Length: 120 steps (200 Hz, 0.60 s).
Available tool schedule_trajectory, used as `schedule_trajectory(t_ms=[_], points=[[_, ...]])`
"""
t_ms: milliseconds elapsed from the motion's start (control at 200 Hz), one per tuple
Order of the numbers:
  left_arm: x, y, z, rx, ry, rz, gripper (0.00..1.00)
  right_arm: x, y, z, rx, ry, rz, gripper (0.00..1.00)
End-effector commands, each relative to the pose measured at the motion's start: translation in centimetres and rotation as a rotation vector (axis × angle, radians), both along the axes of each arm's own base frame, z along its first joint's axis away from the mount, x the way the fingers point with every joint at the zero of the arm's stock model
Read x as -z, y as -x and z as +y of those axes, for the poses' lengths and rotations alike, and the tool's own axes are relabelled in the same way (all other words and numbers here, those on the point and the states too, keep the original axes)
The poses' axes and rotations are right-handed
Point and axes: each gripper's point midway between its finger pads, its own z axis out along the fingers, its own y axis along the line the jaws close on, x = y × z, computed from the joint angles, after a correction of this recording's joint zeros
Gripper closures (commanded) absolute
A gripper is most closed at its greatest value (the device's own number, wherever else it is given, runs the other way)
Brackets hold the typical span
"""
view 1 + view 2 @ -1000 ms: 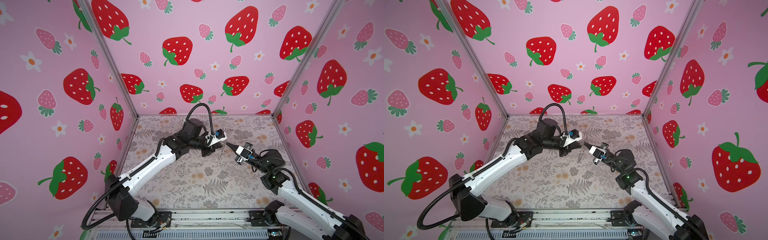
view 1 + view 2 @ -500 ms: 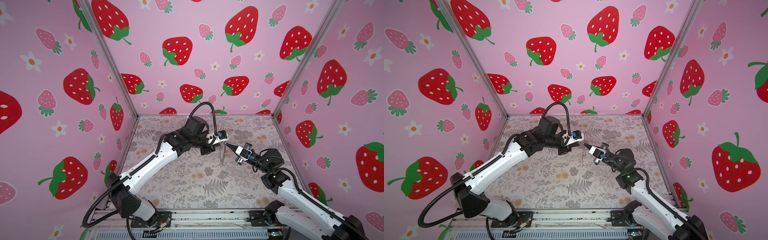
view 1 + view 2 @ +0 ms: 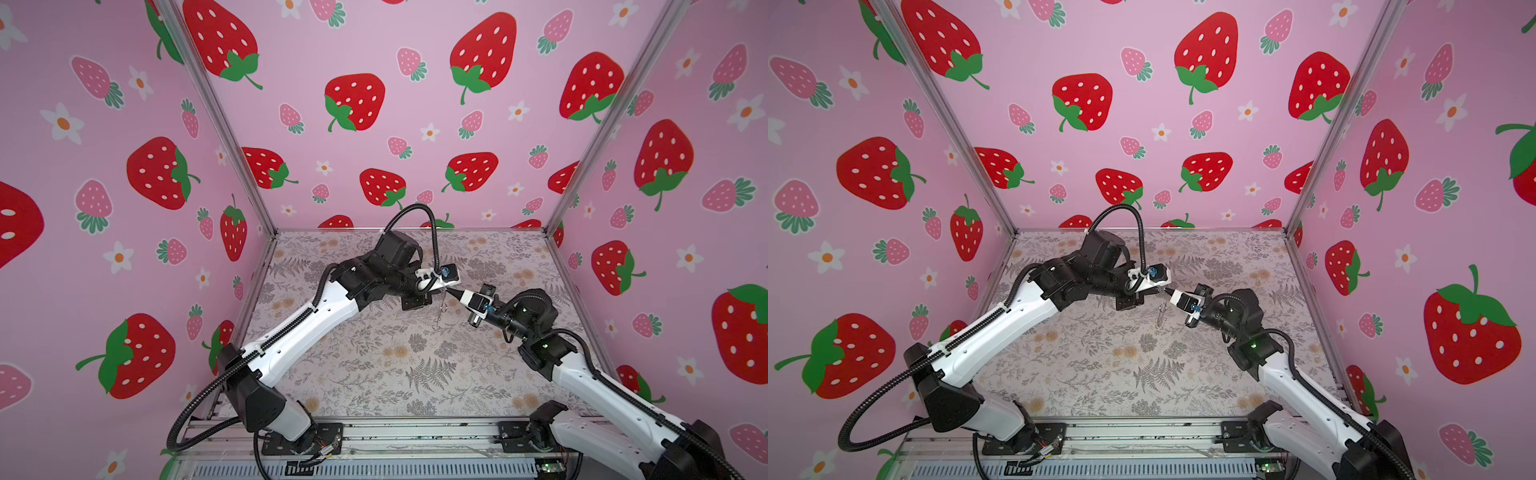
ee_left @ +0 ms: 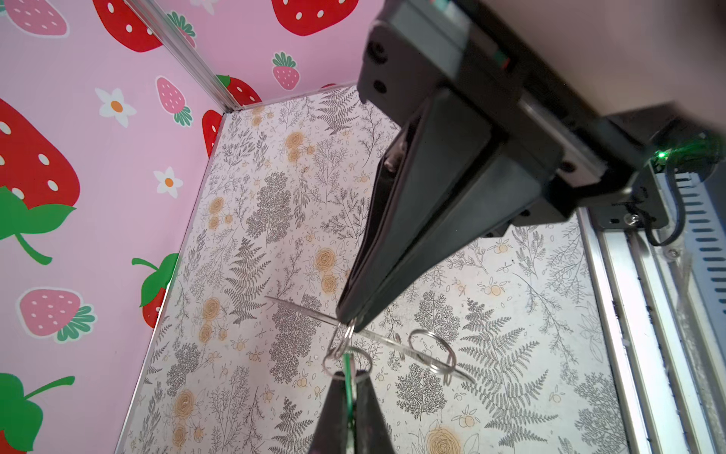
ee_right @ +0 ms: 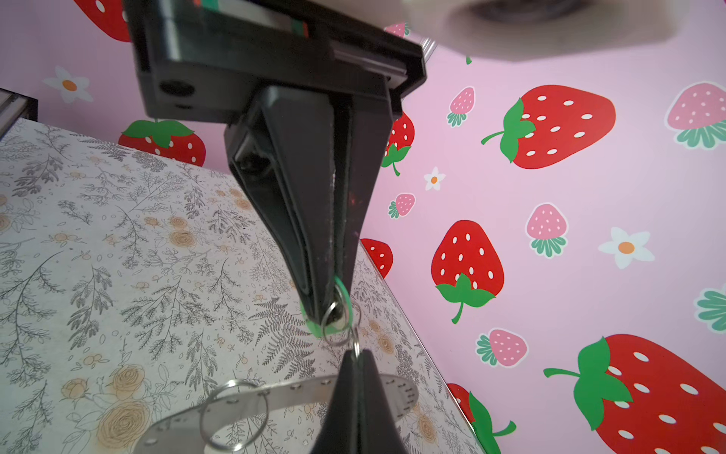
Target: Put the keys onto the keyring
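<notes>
Keyring [image 5: 283, 395] hangs from the right jaws, which are pressed shut on one small wire loop [image 5: 355, 346] at its rim. In the right wrist view the flat grey band, dotted with tiny holes, curves away just beneath those closed tips, and a second loop [image 5: 235, 382] dangles from it farther along. In the left wrist view the ring is seen edge-on [image 4: 298, 309], a thin tilted sliver passing behind the same tips, clear of the floral surface [image 4: 275, 220]. In both top views it shows as a fine line dropping below the spot where the two arms meet [image 3: 441, 309] [image 3: 1161, 312], over the middle of the surface [image 3: 374, 353] towards the back wall.

The keys [image 5: 314, 327] sit in the left jaws, which are closed on the bright-green tag so that only slivers of green edge show at either side of the tips [image 4: 347, 377]. A split ring [image 5: 330, 339] on the tag stands out just past them. The small key itself cannot be made out.

The two pairs of jaws point at each other tip to tip, almost touching. The tag's split ring overlaps the wire loop held by the right jaws. Whether the two are threaded together cannot be told.
</notes>
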Motion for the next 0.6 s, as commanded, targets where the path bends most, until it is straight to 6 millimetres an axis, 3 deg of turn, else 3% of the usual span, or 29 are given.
schedule_trajectory(t_ms=[0,165,430,595], points=[[-0.3,-0.4,0.3,0.001,-0.041,-0.031,1.0,-1.4,0.1,-0.3,0.005,-0.01,-0.045,1.0],[0.2,-0.8,0.9,-0.012,-0.092,-0.046,1.0,-0.8,0.0,-0.5,0.01,0.003,-0.025,1.0],[1.0,-0.9,1.0,-0.003,-0.149,-0.044,1.0,2.9,-0.8,0.3,-0.006,0.091,0.101,1.0],[1.9,-1.3,1.1,-0.027,-0.199,-0.013,1.0,4.5,-0.6,-0.5,0.032,0.041,0.113,0.79]])
